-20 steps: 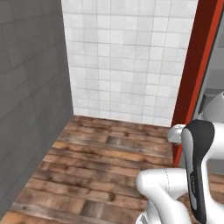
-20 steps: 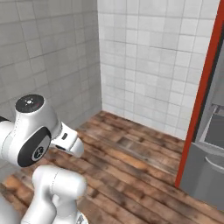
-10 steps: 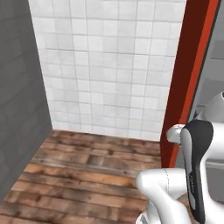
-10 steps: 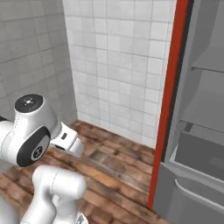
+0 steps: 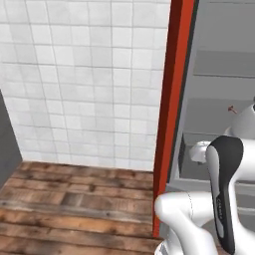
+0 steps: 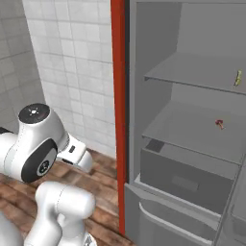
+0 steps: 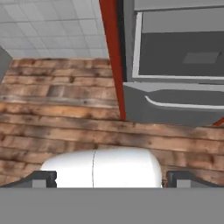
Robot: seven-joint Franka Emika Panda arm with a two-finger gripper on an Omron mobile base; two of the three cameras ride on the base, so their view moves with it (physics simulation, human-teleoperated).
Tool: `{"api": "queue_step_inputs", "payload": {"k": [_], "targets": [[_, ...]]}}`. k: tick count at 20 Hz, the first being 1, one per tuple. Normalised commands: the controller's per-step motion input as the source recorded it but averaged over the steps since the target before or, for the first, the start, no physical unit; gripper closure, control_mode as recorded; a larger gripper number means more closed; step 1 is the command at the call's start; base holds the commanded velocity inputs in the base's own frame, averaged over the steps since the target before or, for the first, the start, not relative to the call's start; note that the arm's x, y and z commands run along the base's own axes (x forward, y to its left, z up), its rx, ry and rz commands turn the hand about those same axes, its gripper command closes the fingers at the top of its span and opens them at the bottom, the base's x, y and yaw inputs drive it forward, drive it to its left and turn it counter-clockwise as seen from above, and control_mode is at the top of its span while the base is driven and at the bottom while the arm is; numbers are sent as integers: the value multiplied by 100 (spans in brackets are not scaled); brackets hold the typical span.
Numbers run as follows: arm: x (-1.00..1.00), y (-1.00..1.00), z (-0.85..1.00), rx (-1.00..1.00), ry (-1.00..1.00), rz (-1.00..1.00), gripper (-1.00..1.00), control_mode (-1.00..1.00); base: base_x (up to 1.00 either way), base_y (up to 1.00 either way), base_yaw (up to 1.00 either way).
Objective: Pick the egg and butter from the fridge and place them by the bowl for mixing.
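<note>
The grey fridge [image 6: 158, 43] stands open, its red door edge [image 6: 118, 96] to the left. The butter [image 6: 237, 78], a pale olive-yellow stick, rests on the upper shelf at the far right. A small red-and-white item [image 6: 219, 123] lies on the middle shelf and also shows in the left base view [image 5: 230, 108]. Below is the grey drawer [image 6: 187, 178]. The egg and the bowl are out of view. My gripper [image 7: 111, 180] hangs low over the wooden floor, short of the fridge, open with nothing between its dark fingertips [image 7: 43, 178]. The drawer [image 7: 183, 48] lies ahead.
White tiled wall [image 5: 84, 79] runs to the left of the fridge. Brown plank floor [image 7: 57, 109] spreads in front. The fridge's lower grey door panel [image 7: 175, 107] juts out near the floor. My white arm [image 6: 43, 144] is folded close to the base.
The whole picture has shifted: the base and cameras turned right, so the tiled corner slid left and the open fridge interior with its shelves came into view. The arm keeps its pose.
</note>
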Motion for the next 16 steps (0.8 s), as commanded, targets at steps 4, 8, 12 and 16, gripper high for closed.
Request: {"api": "queue_step_inputs", "payload": {"k": [4,8,12,16], "targets": [[0,0,0,0,0,0,-100,100,3,-34,-31],[0,0,0,0,0,0,-100,100,1,0,0],[0,0,0,0,0,0,-100,100,24,-19,-12],[0,0,0,0,0,0,-100,100,24,-66,-18]]}}
